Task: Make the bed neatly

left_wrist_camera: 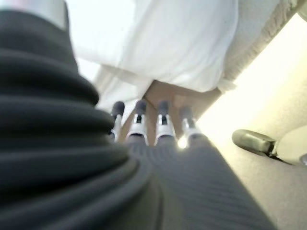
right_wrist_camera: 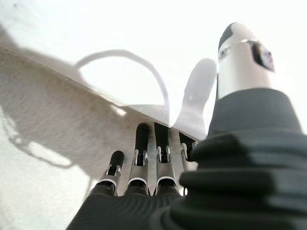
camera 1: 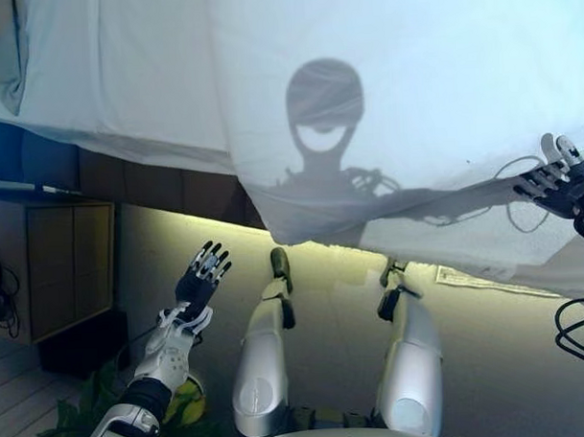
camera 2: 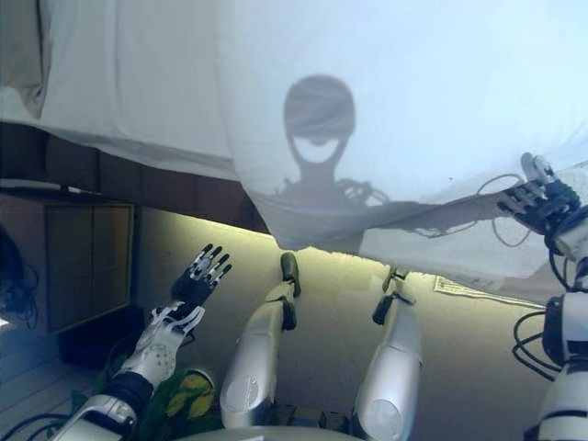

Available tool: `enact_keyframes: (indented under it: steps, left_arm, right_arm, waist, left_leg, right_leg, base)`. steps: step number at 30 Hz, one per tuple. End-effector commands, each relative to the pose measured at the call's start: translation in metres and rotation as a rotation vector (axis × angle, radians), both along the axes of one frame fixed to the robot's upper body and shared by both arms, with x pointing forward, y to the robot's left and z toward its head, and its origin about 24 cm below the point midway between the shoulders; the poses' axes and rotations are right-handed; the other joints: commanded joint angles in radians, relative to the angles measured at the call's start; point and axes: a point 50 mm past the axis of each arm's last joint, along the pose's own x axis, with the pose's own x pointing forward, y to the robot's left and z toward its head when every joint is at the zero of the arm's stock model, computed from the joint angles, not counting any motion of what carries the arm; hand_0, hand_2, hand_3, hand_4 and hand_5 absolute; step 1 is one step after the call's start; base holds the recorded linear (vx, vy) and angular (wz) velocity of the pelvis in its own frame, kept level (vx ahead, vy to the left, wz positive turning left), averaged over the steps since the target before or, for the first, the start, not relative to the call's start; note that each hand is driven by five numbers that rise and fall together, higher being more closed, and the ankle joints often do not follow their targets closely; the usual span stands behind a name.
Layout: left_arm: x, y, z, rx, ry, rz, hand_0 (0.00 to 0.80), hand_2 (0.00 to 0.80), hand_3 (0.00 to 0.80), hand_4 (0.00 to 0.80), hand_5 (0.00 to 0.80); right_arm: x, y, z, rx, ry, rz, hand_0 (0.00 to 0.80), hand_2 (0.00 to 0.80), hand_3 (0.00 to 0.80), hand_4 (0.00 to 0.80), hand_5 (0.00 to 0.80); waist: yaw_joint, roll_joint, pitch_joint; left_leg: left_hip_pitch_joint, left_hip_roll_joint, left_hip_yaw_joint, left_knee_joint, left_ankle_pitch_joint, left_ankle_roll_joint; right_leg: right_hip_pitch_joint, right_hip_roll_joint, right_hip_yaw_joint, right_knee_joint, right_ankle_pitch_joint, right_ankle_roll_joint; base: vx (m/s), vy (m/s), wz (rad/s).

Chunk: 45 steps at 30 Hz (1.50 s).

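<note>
A white bed sheet (camera 1: 412, 90) hangs over the near edge of the bed (camera 1: 124, 71), its lower corner drooping toward the floor. The right hand (camera 1: 559, 182) moves at the sheet's near edge, fingers (right_wrist_camera: 142, 139) straight and laid against the cloth, thumb raised, gripping nothing. The left hand (camera 1: 203, 274) hovers below the bed's edge, well apart from the sheet, fingers (left_wrist_camera: 163, 120) spread and empty. The eye views alone show a wooden bedside cabinet (camera 1: 68, 265) and a green leafy plant (camera 1: 78, 418); only the right wrist view shows fingertips meeting fabric.
</note>
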Motion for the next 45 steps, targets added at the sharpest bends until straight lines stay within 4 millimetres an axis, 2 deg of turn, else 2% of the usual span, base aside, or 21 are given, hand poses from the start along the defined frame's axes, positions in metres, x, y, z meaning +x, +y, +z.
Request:
enact_keyframes:
  steps: [1, 5, 6, 7, 9, 10, 11, 18, 35, 38, 45]
  left_arm:
    - [-0.018, 0.02, -0.007, 0.048, 0.03, 0.024, 0.0, 0.0, 0.0, 0.0, 0.0]
    - [-0.019, 0.021, -0.008, 0.047, 0.038, 0.031, 0.0, 0.0, 0.0, 0.0, 0.0]
    - [-0.018, 0.021, -0.007, 0.046, 0.041, 0.034, 0.0, 0.0, 0.0, 0.0, 0.0]
    - [-0.019, 0.022, -0.007, 0.046, 0.044, 0.036, 0.0, 0.0, 0.0, 0.0, 0.0]
    - [-0.019, 0.022, -0.007, 0.047, 0.046, 0.034, 0.0, 0.0, 0.0, 0.0, 0.0]
    - [-0.018, 0.022, -0.007, 0.046, 0.043, 0.034, 0.0, 0.0, 0.0, 0.0, 0.0]
    - [-0.019, 0.022, -0.008, 0.044, 0.048, 0.035, 0.0, 0.0, 0.0, 0.0, 0.0]
    - [-0.021, 0.019, -0.009, 0.029, 0.045, 0.034, 0.0, 0.0, 0.0, 0.0, 0.0]
    - [-0.023, 0.017, -0.01, 0.023, 0.045, 0.032, 0.0, 0.0, 0.0, 0.0, 0.0]
    - [-0.022, 0.015, -0.01, 0.025, 0.046, 0.016, 0.0, 0.0, 0.0, 0.0, 0.0]
    - [-0.015, 0.01, -0.003, 0.037, 0.006, -0.028, 0.0, 0.0, 0.0, 0.0, 0.0]
  right_arm:
    - [-0.002, -0.016, 0.061, -0.112, -0.185, -0.038, 0.0, 0.0, 0.0, 0.0, 0.0]
    - [-0.004, -0.018, 0.062, -0.127, -0.182, -0.05, 0.0, 0.0, 0.0, 0.0, 0.0]
    - [-0.004, -0.019, 0.064, -0.137, -0.184, -0.052, 0.317, 0.317, 0.317, 0.317, 0.317]
    - [-0.004, -0.019, 0.065, -0.143, -0.187, -0.053, 0.411, 0.411, 0.411, 0.411, 0.411]
    - [-0.003, -0.018, 0.067, -0.165, -0.195, -0.052, 0.765, 0.765, 0.765, 0.765, 0.765]
    - [-0.002, -0.018, 0.069, -0.174, -0.201, -0.05, 0.8, 0.8, 0.8, 0.8, 0.8]
    - [-0.001, -0.017, 0.07, -0.192, -0.205, -0.042, 0.8, 0.8, 0.8, 0.8, 0.8]
    - [0.002, -0.015, 0.081, -0.255, -0.24, -0.041, 0.8, 0.8, 0.8, 0.8, 0.8]
    - [0.0, -0.017, 0.081, -0.258, -0.259, -0.023, 0.8, 0.8, 0.8, 0.8, 0.8]
    - [0.002, -0.013, 0.076, -0.246, -0.265, 0.015, 0.8, 0.8, 0.8, 0.8, 0.8]
    - [0.016, 0.01, 0.052, -0.214, -0.247, 0.189, 0.8, 0.8, 0.8, 0.8, 0.8]
  waist:
    - [-0.001, -0.014, 0.003]
    - [0.0, -0.012, 0.003]
    - [0.0, -0.01, 0.003]
    - [0.0, -0.01, 0.003]
    - [0.001, -0.008, 0.003]
    - [0.003, -0.005, 0.003]
    - [0.001, -0.004, 0.003]
    - [-0.002, 0.006, 0.003]
    - [-0.002, 0.008, 0.003]
    - [-0.002, 0.004, 0.003]
    - [-0.007, -0.016, 0.003]
  left_leg:
    - [-0.054, 0.059, -0.025, 0.019, 0.024, -0.006]
    - [-0.052, 0.057, -0.025, 0.022, 0.022, -0.005]
    - [-0.052, 0.055, -0.025, 0.024, 0.022, -0.004]
    - [-0.052, 0.055, -0.026, 0.025, 0.021, -0.004]
    - [-0.054, 0.053, -0.026, 0.024, 0.021, -0.004]
    - [-0.071, 0.055, -0.019, 0.02, 0.045, 0.004]
    - [-0.055, 0.053, -0.025, 0.023, 0.022, -0.005]
    - [-0.064, 0.051, -0.021, 0.027, 0.023, -0.005]
    - [-0.054, 0.051, -0.013, 0.017, 0.025, -0.006]
    - [-0.049, 0.05, -0.013, 0.02, 0.023, -0.007]
    - [-0.003, 0.056, -0.002, 0.014, 0.016, -0.006]
  right_leg:
    - [-0.002, -0.018, 0.038, 0.129, -0.124, 0.072]
    - [0.002, -0.019, 0.039, 0.129, -0.125, 0.073]
    - [0.002, -0.02, 0.04, 0.131, -0.126, 0.073]
    - [0.001, -0.02, 0.04, 0.132, -0.126, 0.073]
    - [0.001, -0.022, 0.041, 0.13, -0.126, 0.073]
    - [-0.014, -0.022, 0.031, 0.121, -0.101, 0.061]
    - [-0.001, -0.022, 0.042, 0.131, -0.127, 0.072]
    - [-0.015, -0.027, 0.05, 0.138, -0.129, 0.071]
    - [-0.006, -0.029, 0.044, 0.123, -0.124, 0.074]
    - [0.003, -0.028, 0.041, 0.116, -0.121, 0.074]
    - [0.053, -0.026, 0.035, 0.075, -0.103, 0.081]
  base:
    - [0.0, 0.0, 0.0]
    - [0.0, 0.0, 0.0]
    - [0.0, 0.0, 0.0]
    - [0.0, 0.0, 0.0]
    - [-0.039, 0.007, 0.0]
    - [0.0, 0.0, 0.0]
    - [0.0, 0.0, 0.0]
    - [0.012, 0.004, 0.0]
    - [0.0, 0.0, 0.0]
    - [0.0, 0.0, 0.0]
    - [-0.015, 0.021, -0.01]
